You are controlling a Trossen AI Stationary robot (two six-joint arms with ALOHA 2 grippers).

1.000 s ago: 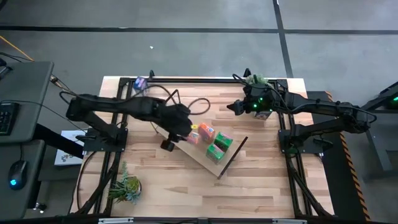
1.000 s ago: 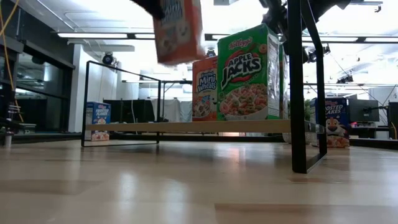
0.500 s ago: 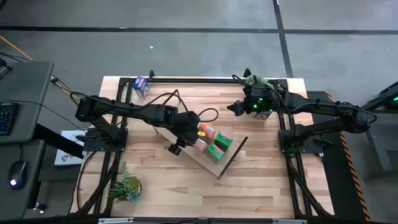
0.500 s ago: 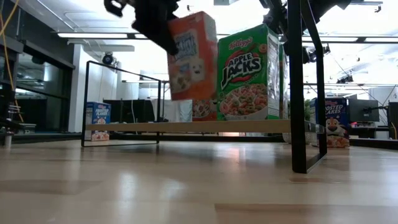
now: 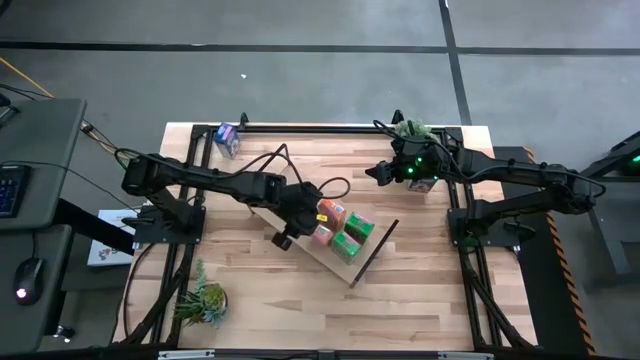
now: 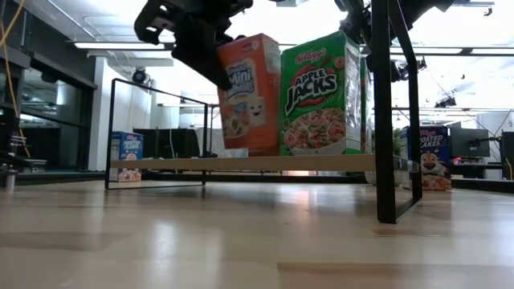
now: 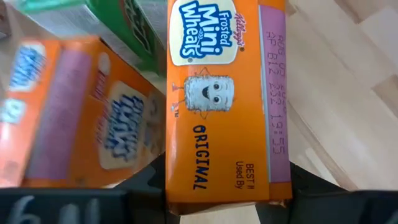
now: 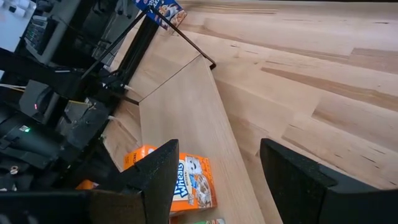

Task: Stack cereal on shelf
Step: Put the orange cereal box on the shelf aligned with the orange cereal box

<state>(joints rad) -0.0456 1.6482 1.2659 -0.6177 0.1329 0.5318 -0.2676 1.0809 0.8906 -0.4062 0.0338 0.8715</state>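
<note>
My left jaws (image 5: pixel 308 214) clamped on orange Mini-Wheats box (image 6: pixel 250 94), box upright over shelf (image 6: pixel 241 163) mid-desk (image 6: pixel 257 241), just beside green Apple Jacks box (image 6: pixel 319 95) standing on shelf; second orange box (image 7: pixel 68 112) behind; my right jaws (image 8: pixel 217 180) parted, holding nothing, far desk side; blue box (image 5: pixel 226 135) at far desk corner

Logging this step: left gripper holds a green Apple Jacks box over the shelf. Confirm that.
Wrong box. The left gripper holds the orange Frosted Mini Wheats box, as the left wrist view shows; the green Apple Jacks box already stands on the shelf.
</note>
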